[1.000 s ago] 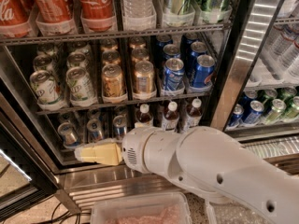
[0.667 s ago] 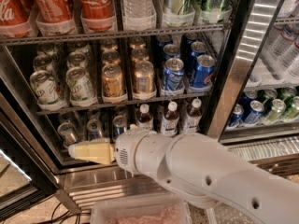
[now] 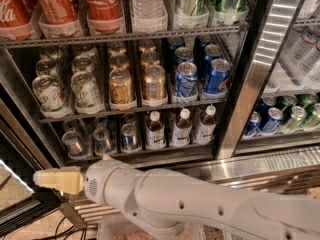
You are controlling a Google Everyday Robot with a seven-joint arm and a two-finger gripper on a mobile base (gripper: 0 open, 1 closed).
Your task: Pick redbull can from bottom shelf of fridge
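coca-cola bottles point(image 3: 102, 4) and a water bottle point(image 3: 148, 4) stand on top; below them pale green cans point(image 3: 86, 89), gold cans point(image 3: 154, 81), dark-blue cans point(image 3: 186, 78); white-capped bottles point(image 3: 181, 129) lower right. the hand point(image 3: 39, 178) hangs low left.

Low left sat gripper point(image 3: 39, 179), below bottom shelf point(image 3: 150, 158) front edge. Label on redbull can point(image 3: 75, 144) blurred, unreadable. Top edge cut off cola bottles point(image 3: 102, 4); right edge cut off arm point(image 3: 225, 209); bottom edge cut off bin point(image 3: 114, 228).

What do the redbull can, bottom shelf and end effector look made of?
The leftmost front redbull can: thin metal, glossy, by its silvery sheen and tab top. The bottom shelf: dark metal with a brushed steel front edge, probably. The end effector, below the shelf at lower left: matte cream, likely plastic or rubber.
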